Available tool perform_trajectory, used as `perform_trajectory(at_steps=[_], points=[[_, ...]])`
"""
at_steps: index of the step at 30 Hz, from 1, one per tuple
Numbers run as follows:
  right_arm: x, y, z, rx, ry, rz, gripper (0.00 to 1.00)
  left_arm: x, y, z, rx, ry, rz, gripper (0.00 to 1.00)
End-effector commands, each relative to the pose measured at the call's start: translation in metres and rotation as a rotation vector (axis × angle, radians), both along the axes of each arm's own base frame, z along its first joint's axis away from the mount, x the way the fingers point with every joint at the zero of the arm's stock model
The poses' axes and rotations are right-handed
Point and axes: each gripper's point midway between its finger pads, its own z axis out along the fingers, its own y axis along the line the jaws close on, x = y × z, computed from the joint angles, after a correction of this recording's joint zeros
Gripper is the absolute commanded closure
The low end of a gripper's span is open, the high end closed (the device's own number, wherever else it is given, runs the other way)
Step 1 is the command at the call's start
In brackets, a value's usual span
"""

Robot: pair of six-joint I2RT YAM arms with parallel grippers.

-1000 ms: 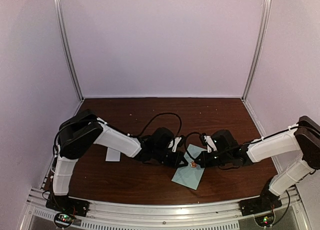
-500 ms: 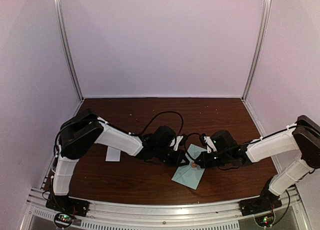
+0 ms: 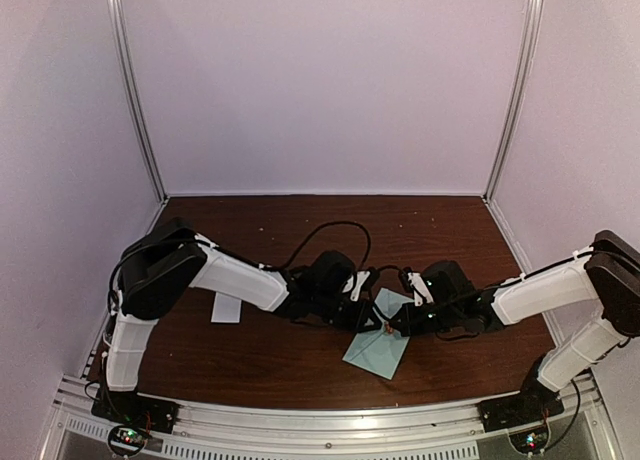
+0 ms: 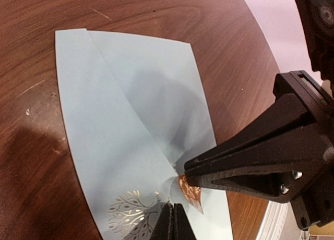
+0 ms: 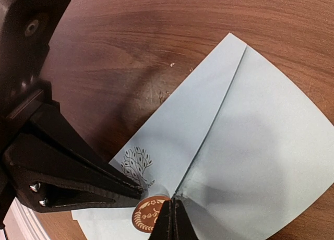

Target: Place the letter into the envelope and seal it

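The pale teal-blue envelope (image 3: 375,355) lies flat on the brown table, its pointed flap folded down. A round brown seal sticker (image 5: 145,214) sits at the flap's point, partly lifted in the left wrist view (image 4: 190,192). My left gripper (image 4: 173,211) is shut, with its tip resting on the envelope (image 4: 120,120) by a printed tree motif. The right gripper (image 5: 173,206) is shut too, its tip down on the flap's point beside the sticker. In the overhead view the two tips, left (image 3: 370,324) and right (image 3: 392,329), nearly meet. The letter is hidden.
A small white paper strip (image 3: 226,310) lies on the table beside the left arm. Pale walls close off the back and both sides. A metal rail (image 3: 320,420) runs along the near edge.
The left gripper has crept a little to the right, closer to the flap's point and the sticker. The right gripper and the envelope have hardly moved.
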Motion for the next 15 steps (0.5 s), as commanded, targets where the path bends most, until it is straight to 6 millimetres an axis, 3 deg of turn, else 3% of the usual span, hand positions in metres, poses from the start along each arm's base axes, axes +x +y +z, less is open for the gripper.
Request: perform_trajectory(at_steps=[1,9,15], points=[[0.006,0.002,0.005,-0.007,-0.026,-0.009,1.0,0.003,-0.011,0.009,-0.027,-0.046,-0.012,1.0],[0.007,0.002,0.004,-0.01,-0.024,-0.011,1.0,-0.004,-0.001,-0.026,0.034,0.009,-0.016,1.0],[0.006,0.0,0.003,-0.014,-0.022,-0.015,1.0,-0.006,0.003,-0.034,0.054,0.018,-0.012,1.0]])
